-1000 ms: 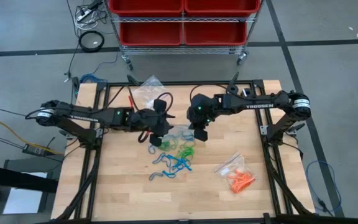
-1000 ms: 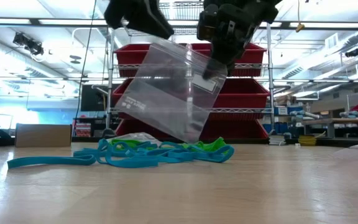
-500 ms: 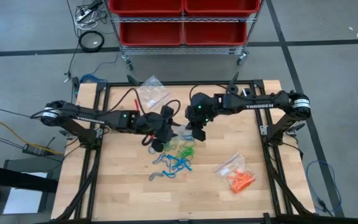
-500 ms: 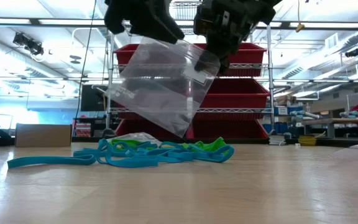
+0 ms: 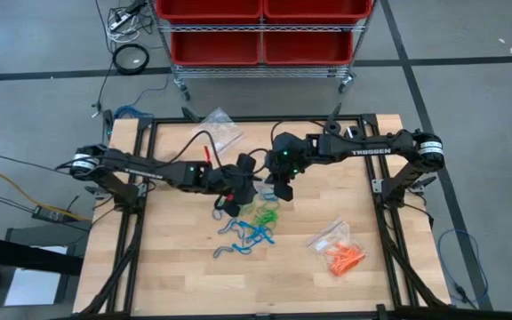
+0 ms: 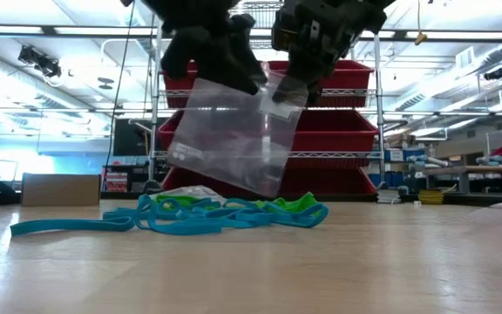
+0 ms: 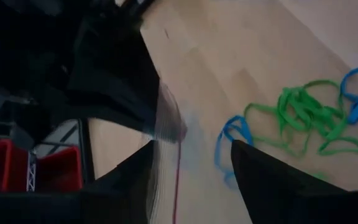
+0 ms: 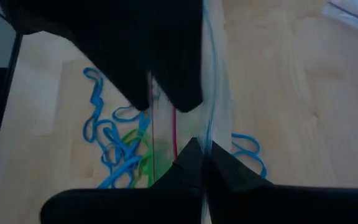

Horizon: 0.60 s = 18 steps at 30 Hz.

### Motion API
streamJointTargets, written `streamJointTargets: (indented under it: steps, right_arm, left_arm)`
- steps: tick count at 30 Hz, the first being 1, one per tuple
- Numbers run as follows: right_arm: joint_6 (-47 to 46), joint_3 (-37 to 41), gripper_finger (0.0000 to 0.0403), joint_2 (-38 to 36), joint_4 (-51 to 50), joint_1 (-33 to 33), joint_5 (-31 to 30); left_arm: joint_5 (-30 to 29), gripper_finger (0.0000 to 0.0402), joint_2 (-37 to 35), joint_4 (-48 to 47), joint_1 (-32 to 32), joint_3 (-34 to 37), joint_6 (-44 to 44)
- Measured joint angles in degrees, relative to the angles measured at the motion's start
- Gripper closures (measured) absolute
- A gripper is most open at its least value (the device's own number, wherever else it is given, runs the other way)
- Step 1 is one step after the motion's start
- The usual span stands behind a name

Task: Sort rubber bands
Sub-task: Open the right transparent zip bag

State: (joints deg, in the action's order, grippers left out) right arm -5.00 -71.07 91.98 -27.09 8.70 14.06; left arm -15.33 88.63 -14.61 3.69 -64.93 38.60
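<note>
Right tool (image 6: 296,87) clenched on the top edge of a clear, limp plastic bag (image 6: 234,135); left tool (image 6: 225,65) spread at its mouth. Thin blue and green rubber bands (image 5: 252,222) lie tangled on the wooden surface (image 5: 176,249) directly beneath.

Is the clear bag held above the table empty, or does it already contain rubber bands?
Empty, it seems: the clear bag shows only the red bins behind it. The blue and green rubber bands lie on the table below.

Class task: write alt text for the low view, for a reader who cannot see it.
A clear plastic bag hangs above the table, pinched at its top by the shut right gripper, with the open left gripper at its upper edge. Blue and green rubber bands lie beneath.
</note>
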Motion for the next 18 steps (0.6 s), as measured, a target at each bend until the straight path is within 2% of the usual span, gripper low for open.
streamJointTargets:
  steps: [5, 10, 16, 18]
  right_arm:
    - [0.08, 0.02, 0.0403, 0.0, 0.26, -0.03, -0.92]
    - [0.06, 0.02, 0.0403, 0.0, 0.8, -0.06, -0.93]
    - [-1.14, 0.02, 0.0403, 0.0, 1.65, -0.1, -2.16]
    - [-2.02, 0.02, 0.0403, 0.0, 2.67, -0.12, -3.02]
  left_arm:
    - [0.24, 0.0233, 1.28, -1.0, 0.01, 0.02, -0.14]
    - [0.03, 0.0298, 2.17, -1.48, 0.01, 0.0, -0.2]
    - [-4.79, 0.0382, 2.5, -1.33, 0.05, -0.02, -0.01]
    - [-4.85, 0.0394, 2.63, -1.46, 0.05, -0.02, -0.01]
